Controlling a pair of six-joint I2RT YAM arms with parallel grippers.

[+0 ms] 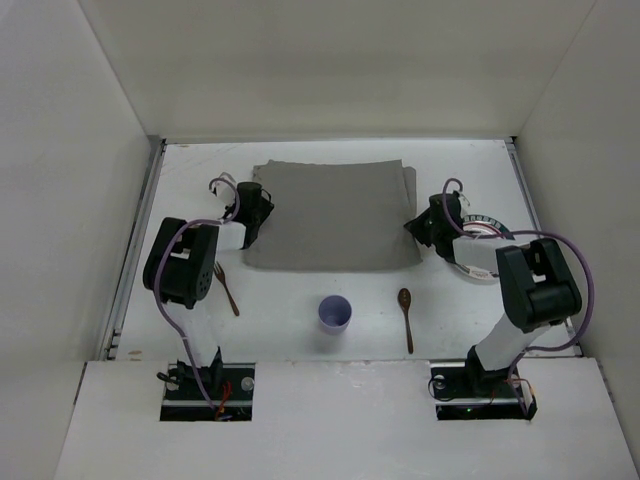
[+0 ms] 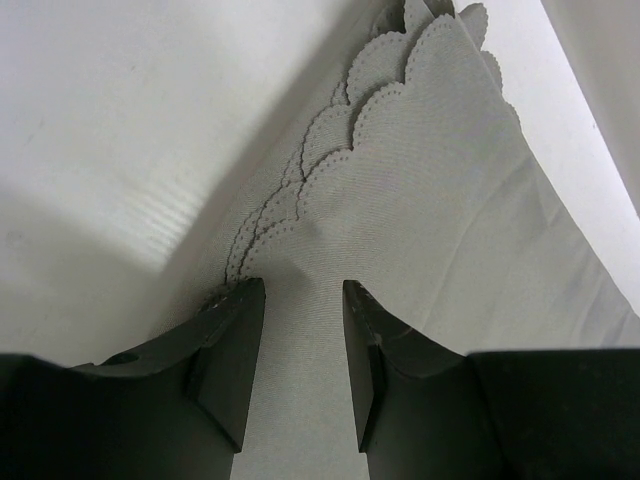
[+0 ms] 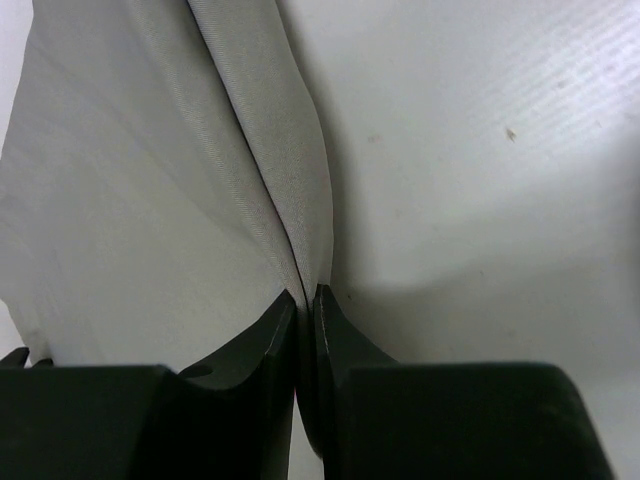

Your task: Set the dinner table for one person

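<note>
Dinner table [image 1: 300, 310]: big white top w/ metal rails down both sides, fills the middle of the top view, arm bases at its near edge. On it, far-centre, grey cloth mat [image 1: 335, 215] lies mostly flat; its right edge is rucked up into a fold and its left edge is scalloped. Left gripper [image 2: 303, 290] sits at the mat's left edge, fingers apart w/ a clear gap, cloth showing through the gap just inside the scallops, nothing pinched. Right gripper [image 3: 305, 295] is at the mat's right edge, fingers together and clamped on a raised fold of the cloth that runs away from the tips; bare tabletop to the right of it. Nearer the bases, apart from the mat: fork [image 1: 226, 287] on the left by the left arm, pale purple cup [image 1: 334, 314] upright in the centre, brown spoon [image 1: 406, 315] to its right, bowl end toward the mat. Round plate [image 1: 485, 222] w/ patterned rim on the right, mostly hidden under the right arm.
</note>
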